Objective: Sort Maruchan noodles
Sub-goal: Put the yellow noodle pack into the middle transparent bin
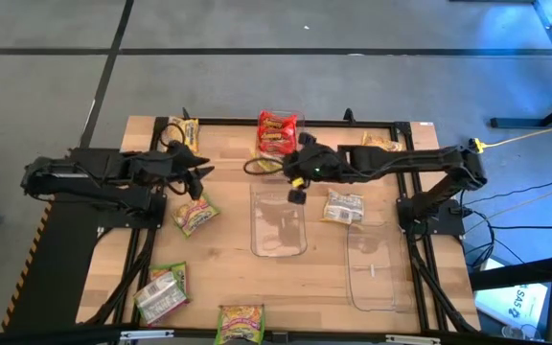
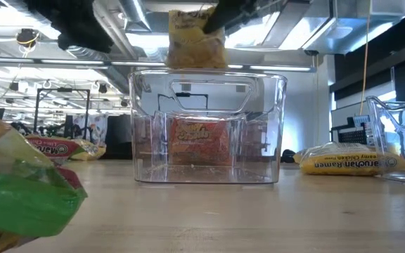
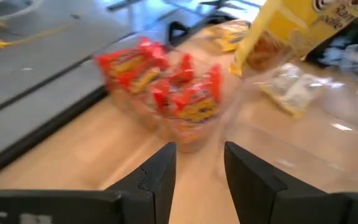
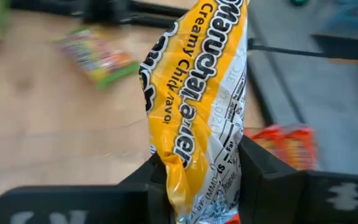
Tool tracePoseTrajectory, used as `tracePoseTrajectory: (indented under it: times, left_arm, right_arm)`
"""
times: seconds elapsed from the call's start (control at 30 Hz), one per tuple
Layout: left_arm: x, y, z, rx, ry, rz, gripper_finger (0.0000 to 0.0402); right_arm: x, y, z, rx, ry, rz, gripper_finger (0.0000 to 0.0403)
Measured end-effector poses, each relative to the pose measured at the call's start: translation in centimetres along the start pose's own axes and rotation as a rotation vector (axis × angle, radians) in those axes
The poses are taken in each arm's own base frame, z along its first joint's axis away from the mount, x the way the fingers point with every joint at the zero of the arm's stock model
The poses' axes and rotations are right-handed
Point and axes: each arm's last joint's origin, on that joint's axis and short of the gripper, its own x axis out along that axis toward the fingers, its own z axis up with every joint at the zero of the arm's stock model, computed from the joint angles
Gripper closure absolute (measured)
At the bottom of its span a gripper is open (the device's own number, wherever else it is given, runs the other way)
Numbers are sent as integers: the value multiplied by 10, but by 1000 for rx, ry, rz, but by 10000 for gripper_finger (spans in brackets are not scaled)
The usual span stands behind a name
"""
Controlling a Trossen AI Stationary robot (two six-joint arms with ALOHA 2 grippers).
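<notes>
A robotics lab: ceiling ducts (image 2: 188, 35), rows of workstations (image 2: 62, 126) behind.

The high view looks straight down on the whole table (image 1: 276, 287) from well above. The low view sits at table height, close behind a clear bin (image 2: 208, 126) at frame centre, facing the room. Each wrist view looks past its own tool; both share the red noodle packets (image 3: 166, 87) and the yellow Creamy Chicken packet (image 4: 197, 106).

Three clear bins (image 1: 278, 225) on wooden table (image 1: 228, 278)
</notes>
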Motion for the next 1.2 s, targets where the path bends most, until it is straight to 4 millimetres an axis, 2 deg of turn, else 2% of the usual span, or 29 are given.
tracePoseTrajectory:
  times: [0.2,0.43,0.73,0.9,1.2]
  left_arm:
    - [15,-6,-14,-18,7,-125,272]
    - [25,-9,-31,-67,-2,-171,274]
    - [31,-12,-41,-89,-55,-208,274]
    - [36,-11,-49,-97,-76,-189,274]
    - [43,-8,-61,-121,-132,-165,274]
  right_arm:
    - [-2,7,-5,-35,20,254,321]
    - [25,9,-38,-22,-7,343,321]
    - [53,-8,-83,16,-21,355,321]
    - [66,-9,-107,29,-20,368,321]
    - [81,-5,-131,10,-52,355,317]
